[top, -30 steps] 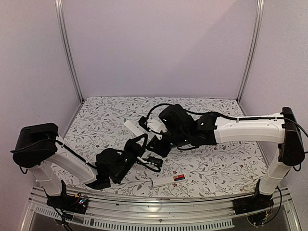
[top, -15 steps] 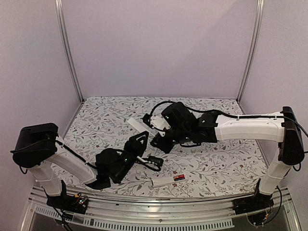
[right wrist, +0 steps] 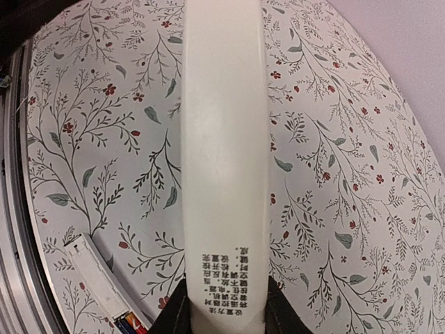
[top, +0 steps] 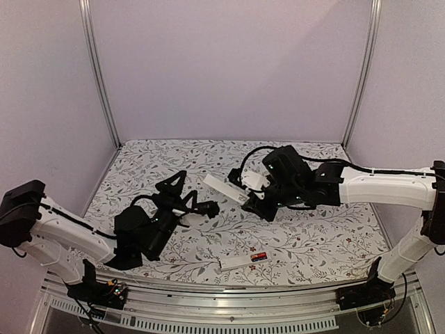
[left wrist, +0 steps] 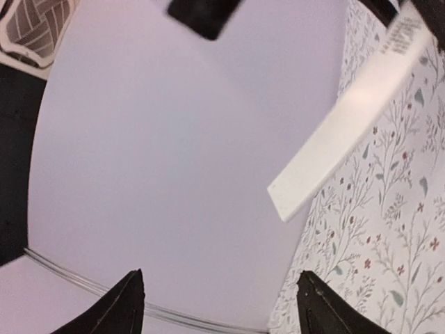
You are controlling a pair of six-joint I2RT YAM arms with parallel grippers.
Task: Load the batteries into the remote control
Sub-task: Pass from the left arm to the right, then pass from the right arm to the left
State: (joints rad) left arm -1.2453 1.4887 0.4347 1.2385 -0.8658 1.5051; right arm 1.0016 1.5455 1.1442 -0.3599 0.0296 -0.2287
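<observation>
My right gripper [top: 247,197] [right wrist: 224,309] is shut on one end of a flat white strip [top: 221,186] [right wrist: 224,139] with black printed text, held above the table. It looks like the cover, not the remote. The left gripper [top: 195,193] [left wrist: 219,296] stands open and empty just left of the strip's free end [left wrist: 348,132], apart from it. The remote control [top: 236,262] [right wrist: 94,278] lies near the front edge with its bay up. The black-and-red batteries [top: 259,257] [right wrist: 131,324] sit at its right end.
A floral cloth [top: 313,236] covers the table. A metal rail [top: 229,306] runs along the near edge. Lilac walls with two metal posts [top: 101,76] close the back and sides.
The left gripper has opened and pulled back to the left, away from the strip. My right arm has carried the strip to the right. The remote has stayed put.
</observation>
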